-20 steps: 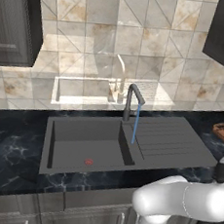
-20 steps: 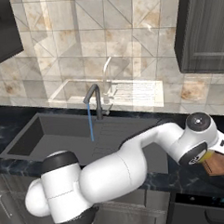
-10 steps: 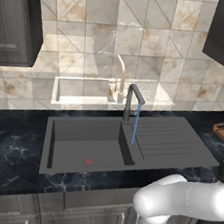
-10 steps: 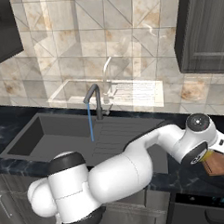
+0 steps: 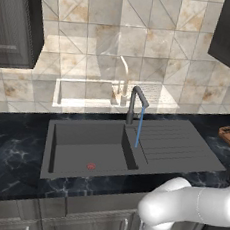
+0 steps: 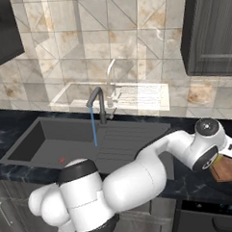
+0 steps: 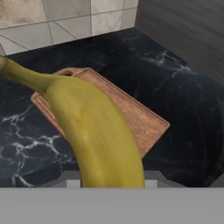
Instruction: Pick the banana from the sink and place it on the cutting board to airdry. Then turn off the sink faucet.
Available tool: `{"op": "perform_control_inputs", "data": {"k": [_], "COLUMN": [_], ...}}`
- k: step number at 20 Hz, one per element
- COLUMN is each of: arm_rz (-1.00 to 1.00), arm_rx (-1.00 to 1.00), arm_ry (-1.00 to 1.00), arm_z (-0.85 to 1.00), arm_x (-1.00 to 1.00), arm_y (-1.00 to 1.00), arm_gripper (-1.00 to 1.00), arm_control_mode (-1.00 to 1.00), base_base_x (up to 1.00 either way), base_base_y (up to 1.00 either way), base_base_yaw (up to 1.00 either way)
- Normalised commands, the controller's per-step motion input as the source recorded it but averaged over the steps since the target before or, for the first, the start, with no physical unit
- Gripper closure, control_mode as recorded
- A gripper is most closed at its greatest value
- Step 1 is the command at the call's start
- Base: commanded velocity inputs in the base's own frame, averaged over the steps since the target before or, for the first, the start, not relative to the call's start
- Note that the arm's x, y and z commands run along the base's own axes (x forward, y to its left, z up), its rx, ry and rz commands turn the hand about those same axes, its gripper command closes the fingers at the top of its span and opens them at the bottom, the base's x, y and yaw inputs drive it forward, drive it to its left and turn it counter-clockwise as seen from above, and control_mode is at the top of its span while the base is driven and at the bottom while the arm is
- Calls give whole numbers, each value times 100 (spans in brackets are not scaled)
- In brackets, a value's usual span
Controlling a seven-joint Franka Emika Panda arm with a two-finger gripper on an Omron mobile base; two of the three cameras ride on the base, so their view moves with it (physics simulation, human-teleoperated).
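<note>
Your gripper is clamped on the banana, carried above the board on the counter (well right of the sink), so if you let go off-centre it could roll over the board's edge, while the faucet runs on.

One banana, one cutting board, one sink, one sink faucet and one red drain ring were counted.
</note>
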Motion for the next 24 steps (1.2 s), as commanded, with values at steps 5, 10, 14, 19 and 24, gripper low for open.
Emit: {"op": "perform_control_inputs", "data": {"k": [5, 10, 14, 19, 24], "arm_rz": [0, 0, 0, 0, 0], "arm_rx": [0, 0, 0, 0, 0], "arm_ry": [0, 0, 0, 0, 0], "arm_z": [-14, -15, -16, -17, -17], "arm_x": [2, 2, 6, 13, 17], "arm_y": [-11, -10, -9, -6, -8], "arm_gripper": [100, 100, 100, 100, 100], "arm_control_mode": [-100, -100, -100, -100, -100], "base_base_x": [0, 0, 0, 0, 0], "base_base_y": [0, 0, 0, 0, 0], "base_base_yaw": [0, 0, 0, 0, 0]}}
